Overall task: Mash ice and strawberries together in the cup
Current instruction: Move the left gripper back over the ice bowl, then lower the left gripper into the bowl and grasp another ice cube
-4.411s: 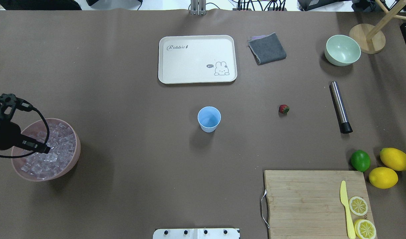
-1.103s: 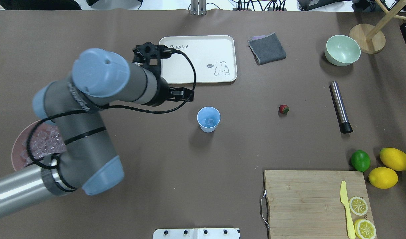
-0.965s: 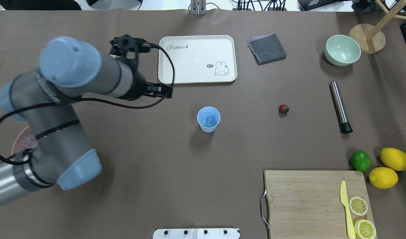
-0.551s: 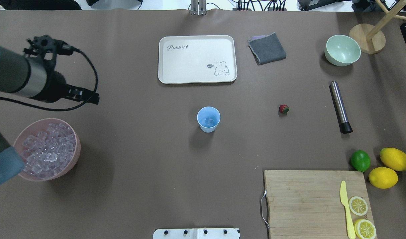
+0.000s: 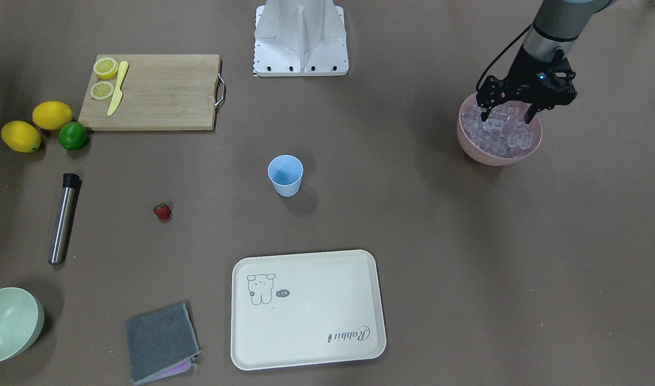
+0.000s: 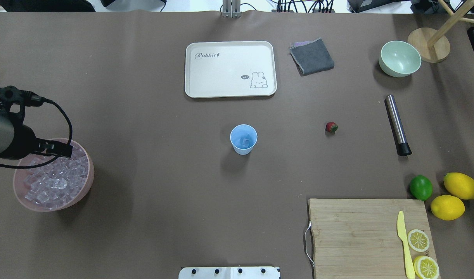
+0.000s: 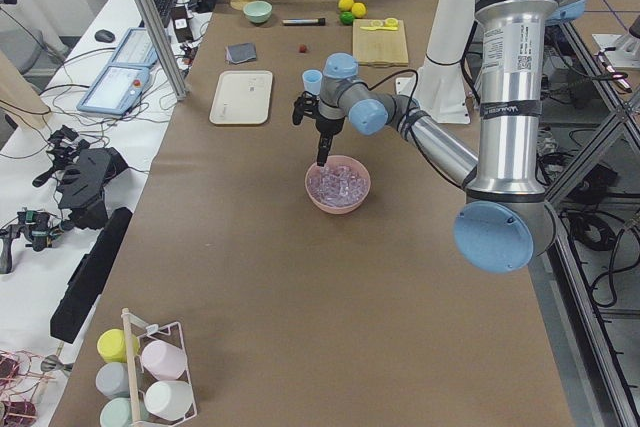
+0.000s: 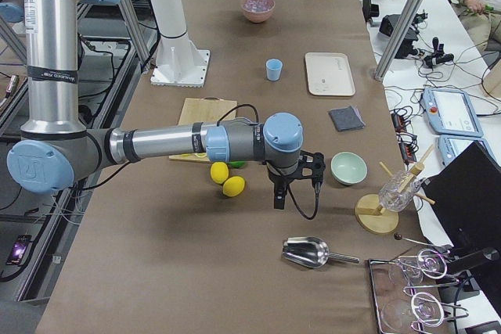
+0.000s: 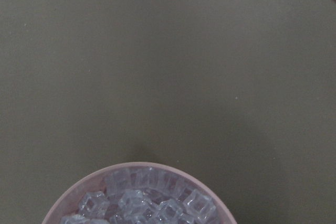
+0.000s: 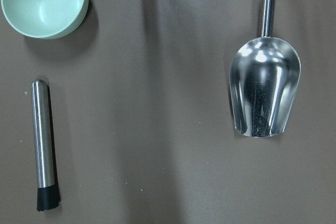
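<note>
The light-blue cup stands upright mid-table with one clear ice cube in its bottom. A heap of ice fills the pink bowl at the table's left end. My left gripper hangs just over that ice, fingers spread open with nothing between them. The small red strawberry lies alone on the table to the right of the cup. My right gripper shows only in the exterior right view, near the pale-green bowl. I cannot tell whether it is open or shut.
A steel muddler lies right of the strawberry. A white tray, grey cloth and pale-green bowl sit at the far side. Cutting board, lime and lemons are near right. A metal scoop lies beyond.
An ice cube now lies in the cup, which was empty at first. My left arm swung from beside the cup back to the left and now hangs over the pink bowl.
</note>
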### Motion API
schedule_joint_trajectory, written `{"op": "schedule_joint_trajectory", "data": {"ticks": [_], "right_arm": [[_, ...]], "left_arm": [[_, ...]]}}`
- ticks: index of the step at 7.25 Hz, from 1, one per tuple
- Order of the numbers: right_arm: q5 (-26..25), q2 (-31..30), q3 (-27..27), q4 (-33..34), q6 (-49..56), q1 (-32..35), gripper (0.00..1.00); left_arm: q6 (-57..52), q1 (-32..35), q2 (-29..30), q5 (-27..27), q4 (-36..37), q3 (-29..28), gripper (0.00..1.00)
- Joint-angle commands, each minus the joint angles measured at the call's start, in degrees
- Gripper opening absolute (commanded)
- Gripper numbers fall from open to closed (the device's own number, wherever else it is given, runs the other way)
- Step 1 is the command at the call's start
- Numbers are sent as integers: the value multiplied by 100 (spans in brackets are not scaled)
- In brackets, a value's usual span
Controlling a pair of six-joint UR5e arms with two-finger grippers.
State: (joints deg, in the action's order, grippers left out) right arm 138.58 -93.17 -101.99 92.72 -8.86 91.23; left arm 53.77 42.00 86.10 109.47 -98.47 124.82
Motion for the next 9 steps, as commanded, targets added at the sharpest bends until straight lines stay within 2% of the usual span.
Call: {"op": "schedule_joint_trajectory", "data": {"ticks": [1, 2, 3, 6, 9], "right_arm": [[-7, 9, 4, 0, -1, 0, 100], [-16, 44, 4, 0, -1, -9, 100], [-24, 44, 4, 0, -1, -9, 100], [-33, 44, -5, 0, 8, -9, 100], [-33, 36, -40, 0, 8, 0, 100]], "left_arm": [[563, -472, -425, -224, -363, -27, 95], [565, -535, -549, -207, -513, -62, 84], [565, -596, -576, -207, -584, -124, 80], [556, -781, -428, -207, -1005, -526, 78], [495, -790, -392, -215, -1016, -590, 69]]}}
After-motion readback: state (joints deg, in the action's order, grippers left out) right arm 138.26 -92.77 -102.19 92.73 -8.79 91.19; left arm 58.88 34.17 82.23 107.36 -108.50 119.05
